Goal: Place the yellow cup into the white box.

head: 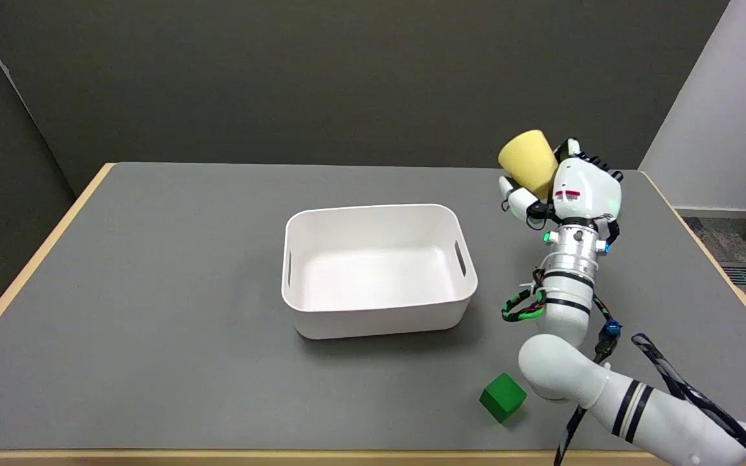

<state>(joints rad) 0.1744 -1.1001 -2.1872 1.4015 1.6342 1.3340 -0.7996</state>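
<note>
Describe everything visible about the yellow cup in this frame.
The plain matte yellow cup, tapered and looking like soft plastic or foam, is held in the air by the right hand, tilted with its wider end up and to the left. It hangs right of the white plastic box, not yet over it. Its opening cannot be seen.

1. The right arm (pixel 612 395) reaches in from the lower right, forearm rising upright.
2. The right hand (pixel 567 191) is raised, its fingers (pixel 517 197) wrapped around the yellow cup (pixel 528 160).
</note>
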